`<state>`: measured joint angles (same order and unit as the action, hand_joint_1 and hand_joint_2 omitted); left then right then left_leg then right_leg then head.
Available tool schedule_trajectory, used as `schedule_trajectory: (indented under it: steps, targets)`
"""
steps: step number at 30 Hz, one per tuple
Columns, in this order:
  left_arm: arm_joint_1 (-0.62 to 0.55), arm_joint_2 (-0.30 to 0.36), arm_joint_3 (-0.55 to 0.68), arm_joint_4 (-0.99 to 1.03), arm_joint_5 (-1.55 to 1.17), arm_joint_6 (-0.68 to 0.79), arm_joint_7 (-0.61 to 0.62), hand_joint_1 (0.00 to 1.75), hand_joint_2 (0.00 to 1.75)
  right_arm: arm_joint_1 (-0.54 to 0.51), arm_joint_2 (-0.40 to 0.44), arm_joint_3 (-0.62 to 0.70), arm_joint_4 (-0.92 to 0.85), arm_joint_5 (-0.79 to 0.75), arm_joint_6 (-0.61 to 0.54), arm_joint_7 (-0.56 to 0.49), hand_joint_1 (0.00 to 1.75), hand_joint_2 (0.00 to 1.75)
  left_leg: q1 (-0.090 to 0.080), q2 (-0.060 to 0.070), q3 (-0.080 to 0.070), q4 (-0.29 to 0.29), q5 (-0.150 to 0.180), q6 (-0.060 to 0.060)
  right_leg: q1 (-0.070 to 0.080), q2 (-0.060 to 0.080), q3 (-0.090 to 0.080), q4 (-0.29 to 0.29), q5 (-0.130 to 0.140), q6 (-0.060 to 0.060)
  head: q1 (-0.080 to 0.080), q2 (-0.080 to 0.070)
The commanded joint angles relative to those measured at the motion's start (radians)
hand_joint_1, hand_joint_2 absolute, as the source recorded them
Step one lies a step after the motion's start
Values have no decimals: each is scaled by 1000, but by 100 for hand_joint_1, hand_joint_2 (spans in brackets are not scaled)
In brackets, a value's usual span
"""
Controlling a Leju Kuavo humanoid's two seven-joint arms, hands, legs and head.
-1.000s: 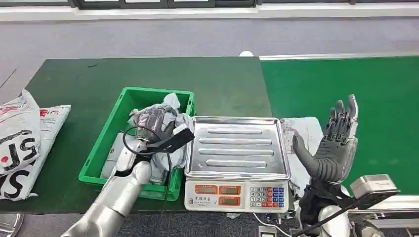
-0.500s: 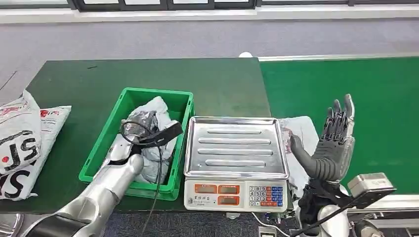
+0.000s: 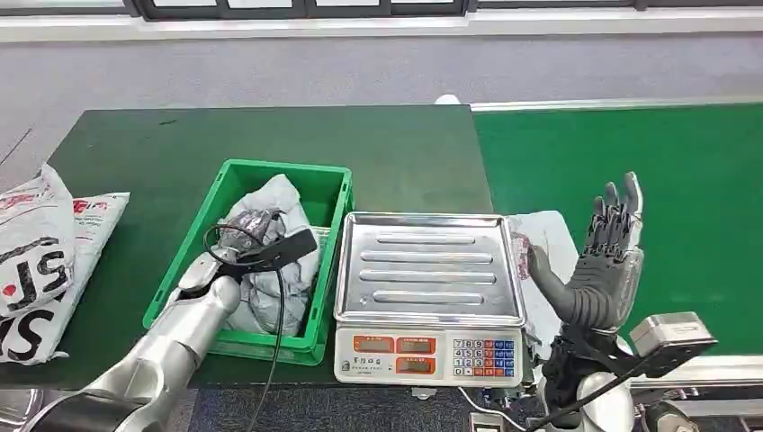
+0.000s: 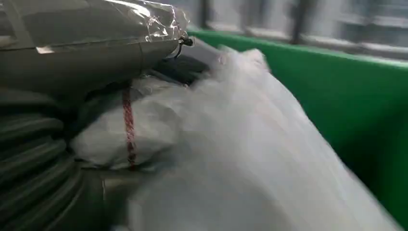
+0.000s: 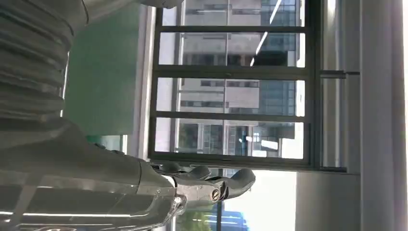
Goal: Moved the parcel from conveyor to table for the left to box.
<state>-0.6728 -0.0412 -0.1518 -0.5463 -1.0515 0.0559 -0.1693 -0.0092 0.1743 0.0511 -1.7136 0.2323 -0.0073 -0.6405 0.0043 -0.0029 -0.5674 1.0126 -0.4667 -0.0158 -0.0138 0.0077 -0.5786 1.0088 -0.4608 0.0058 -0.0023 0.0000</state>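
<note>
From the head view I see the parcel [image 3: 270, 247], a crumpled grey-white plastic bag, lying in the green crate [image 3: 202, 256] left of centre, my left hand [image 3: 247, 236] on it; whether it grips I cannot tell. At right my right hand [image 3: 605, 261] stands raised, fingers spread, empty, beside the scale [image 3: 430, 292]. My left wrist view shows wrinkled pale wrap [image 4: 231, 144] against the green wall [image 4: 356, 96]. My right wrist view shows windows [image 5: 231, 91].
</note>
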Motion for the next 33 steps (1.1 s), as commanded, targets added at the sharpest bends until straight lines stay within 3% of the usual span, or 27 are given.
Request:
schedule_trajectory:
  steps: [1, 3, 9, 14, 17, 23, 25, 27, 28, 30, 33]
  targets:
    - [191, -88, 5, -312, 434, -137, -217, 0, 0, -80, -35, -59, 141, 5, -34, 69, 0, 175, 0, -3, 0, -2, 1, 2, 0, -3, 2, -3, 1, 1, 0, 0]
    - [249, -73, -36, -423, 489, -56, -223, 0, 0, -77, -44, -75, 151, -2, -44, 74, 0, 175, 0, -3, 1, -3, 2, 3, -2, -4, 3, -4, 1, 1, 0, 0]
    - [316, -71, -10, -562, 785, -47, -333, 0, 0, -95, -45, -110, 168, -19, -37, 86, 0, 175, -1, 0, 0, -2, -1, 4, -3, -1, 2, -4, 1, 1, 0, 0]
    - [340, -72, 17, -617, 827, 65, -369, 0, 0, -120, -34, -123, 179, 6, -42, 105, 0, 175, -1, -1, -3, 0, -1, 4, -3, -1, -1, -2, 0, 2, 0, 0]
    - [349, -74, 26, -644, 751, 213, -357, 0, 0, -120, -34, -146, 175, 35, -56, 129, 0, 175, -1, -2, -4, 0, 0, 3, -2, -2, -3, -2, -1, 2, 0, 0]
    - [366, -80, 36, -676, 778, 230, -376, 0, 0, -120, -31, -158, 181, 60, -82, 155, 0, 175, 0, -3, -4, -2, 1, 3, -2, -3, -2, -4, 0, 2, 0, 0]
    - [391, -95, 41, -726, 840, 248, -459, 0, 0, -125, -28, -183, 208, 149, -180, 218, 0, 175, 0, -2, -4, 0, 0, 3, -3, -2, -2, -2, -1, 2, 0, 0]
    - [422, -84, -2, -788, 976, 62, -484, 0, 0, -144, -33, -234, 278, 262, -318, 302, 0, 175, 0, -3, -4, -1, 0, 3, -2, -3, -2, -3, -1, 2, 0, 0]
    - [436, -82, -35, -797, 1003, -8, -479, 0, 175, -171, -46, -267, 358, 328, -357, 401, 0, 175, 0, -2, -4, -2, 0, 4, -2, -2, -2, -4, 0, 2, 0, 0]
    - [420, -98, -94, -722, 955, -2, -463, 0, 175, -206, -71, -357, 499, 346, -378, 531, 0, 175, 0, -4, -2, -3, 1, 4, -2, -4, 1, -7, 1, 3, 0, 0]
    - [399, -128, -125, -648, 988, -23, -487, 0, 175, -232, -112, -423, 662, 398, -359, 600, 0, 175, 0, -8, -3, -2, 1, 5, -2, -8, 2, -7, 0, 3, 0, 0]
